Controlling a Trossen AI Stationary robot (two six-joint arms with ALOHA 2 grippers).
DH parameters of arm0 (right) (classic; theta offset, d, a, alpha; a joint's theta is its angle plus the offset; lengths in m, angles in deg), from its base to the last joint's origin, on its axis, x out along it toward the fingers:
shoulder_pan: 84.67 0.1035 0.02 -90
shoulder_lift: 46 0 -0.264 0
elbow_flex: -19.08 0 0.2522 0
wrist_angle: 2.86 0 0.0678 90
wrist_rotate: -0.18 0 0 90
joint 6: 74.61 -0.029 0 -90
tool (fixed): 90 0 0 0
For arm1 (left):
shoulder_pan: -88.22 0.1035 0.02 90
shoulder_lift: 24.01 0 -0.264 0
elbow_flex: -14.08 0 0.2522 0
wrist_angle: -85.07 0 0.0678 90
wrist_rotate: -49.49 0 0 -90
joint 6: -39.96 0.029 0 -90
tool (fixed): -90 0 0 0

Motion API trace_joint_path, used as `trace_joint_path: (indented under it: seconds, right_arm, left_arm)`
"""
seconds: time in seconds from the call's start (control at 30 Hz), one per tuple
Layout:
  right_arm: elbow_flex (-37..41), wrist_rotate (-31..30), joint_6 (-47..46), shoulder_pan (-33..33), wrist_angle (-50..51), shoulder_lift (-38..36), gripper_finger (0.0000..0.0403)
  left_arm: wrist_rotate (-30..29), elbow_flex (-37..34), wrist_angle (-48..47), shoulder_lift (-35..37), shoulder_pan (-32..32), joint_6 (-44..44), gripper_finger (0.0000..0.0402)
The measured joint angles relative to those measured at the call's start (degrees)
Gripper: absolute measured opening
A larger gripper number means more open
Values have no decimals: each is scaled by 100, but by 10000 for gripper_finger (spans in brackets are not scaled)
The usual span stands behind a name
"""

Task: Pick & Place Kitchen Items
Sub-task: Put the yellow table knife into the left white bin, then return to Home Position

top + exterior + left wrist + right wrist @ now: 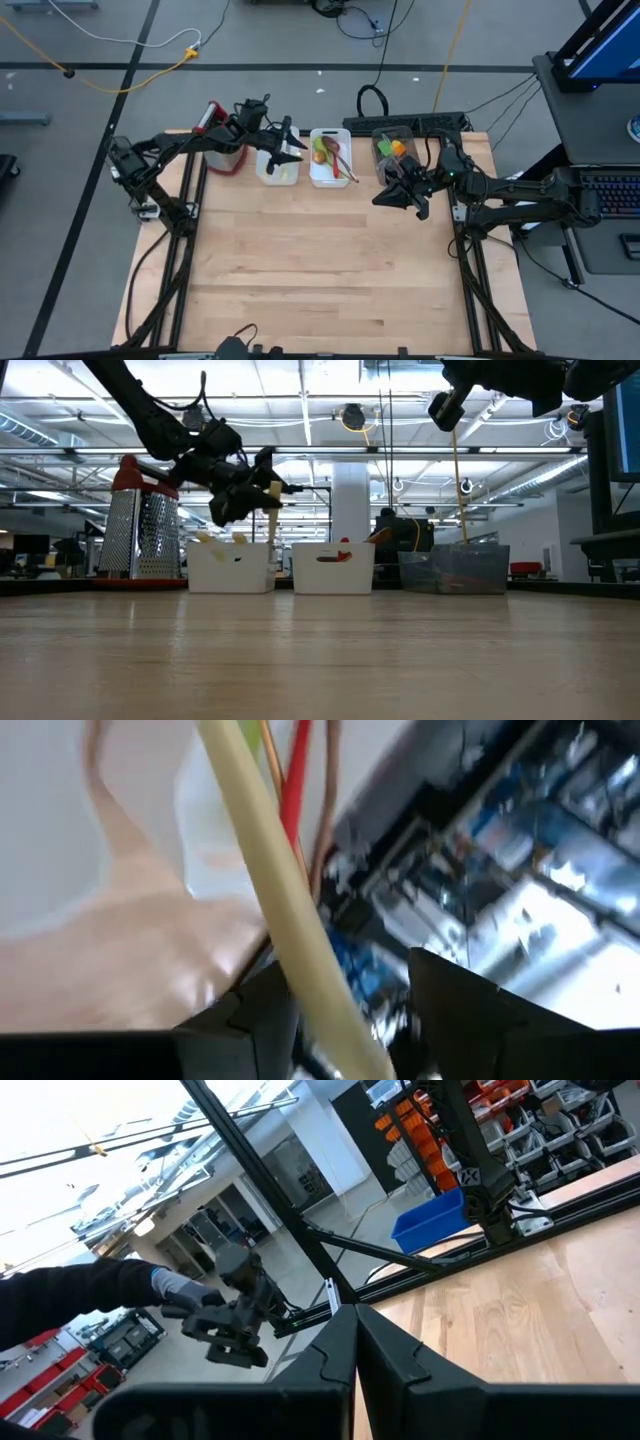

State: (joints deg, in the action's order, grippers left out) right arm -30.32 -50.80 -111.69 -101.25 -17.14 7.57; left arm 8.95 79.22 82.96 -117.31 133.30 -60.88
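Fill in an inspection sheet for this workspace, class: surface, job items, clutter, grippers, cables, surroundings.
Surface: wooden table, near part bare.
Job's things: cream-handled utensil between the left gripper's fingers; coloured utensils in the white trays and clear bin.
Clutter: box grater at the far left.
Grippers: left gripper above a white tray; right gripper shut, empty, raised.
Cables: yellow and black cables on the floor.
Surroundings: workshop shelving, ceiling lights.

Overhead view, table-level view, two close wrist views
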Motion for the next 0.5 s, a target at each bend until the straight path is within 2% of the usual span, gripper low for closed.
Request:
trace_joint_path:
  seconds: [0.2, 0.5]
  right_arm:
    - [0, 0, -1, 0, 0, -1, 0]
    - [0, 0, -45, 0, 0, 0, 0]
  left_arm:
    - [739, 2, 149, 0, 114, -29, 174]
    - [749, 2, 238, 29, 357, -62, 158]
